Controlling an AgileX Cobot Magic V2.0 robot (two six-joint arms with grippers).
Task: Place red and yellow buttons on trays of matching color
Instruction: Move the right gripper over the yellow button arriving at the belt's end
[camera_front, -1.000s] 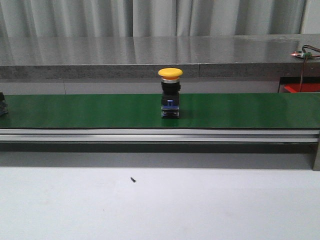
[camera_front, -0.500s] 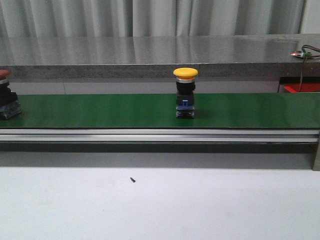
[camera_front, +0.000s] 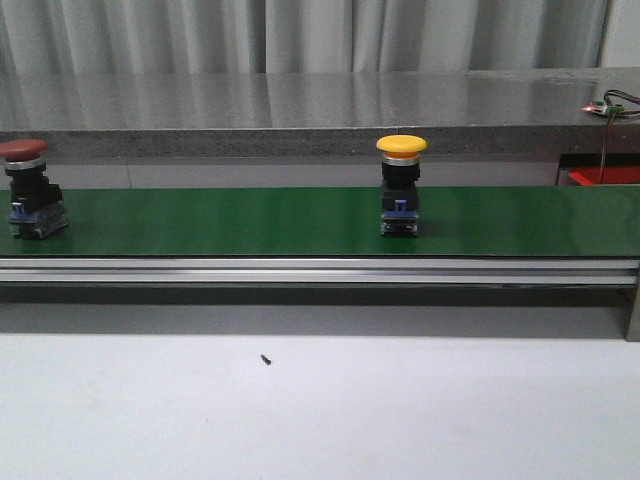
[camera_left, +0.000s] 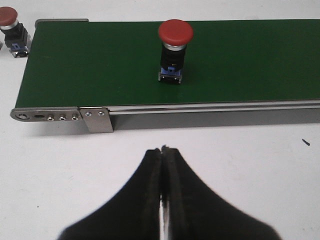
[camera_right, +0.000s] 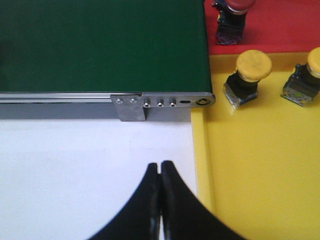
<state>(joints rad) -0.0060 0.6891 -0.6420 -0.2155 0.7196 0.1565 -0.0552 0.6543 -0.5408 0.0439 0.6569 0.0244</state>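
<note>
Waiting: both arms hang back from the green belt, neither one reaching for anything yet.
Left gripper: left gripper at the bottom centre of its wrist view, fingers pressed together, holding nothing.
Right gripper: right gripper at the bottom centre of its wrist view, likewise closed up and empty.
Yellow button: yellow button stands upright on the belt, right of centre in the front view.
Red button: red button stands upright at the far left edge of the front view; the left wrist view shows it in its upper middle, on the belt.
Spare button: another red-capped button sits off the belt's end at the upper left of the left wrist view.
Trays: yellow tray fills the right of the right wrist view, just beside the belt's end, already holding two yellow-capped buttons; red tray lies above it at the upper right, with one button partly cut off by the frame edge.
Risk, timing: if the belt is running, a late or early reach would probably miss.
Risk, tipping: tall body and wide cap look top-heavy; shut fingers must open first, or a nudge could topple it.
Risk, sorting: trays adjoin, so a sloppy drop near the shared border may land on the wrong colour.
Risk, crowding: a release onto the buttons already there could knock them over.
</note>
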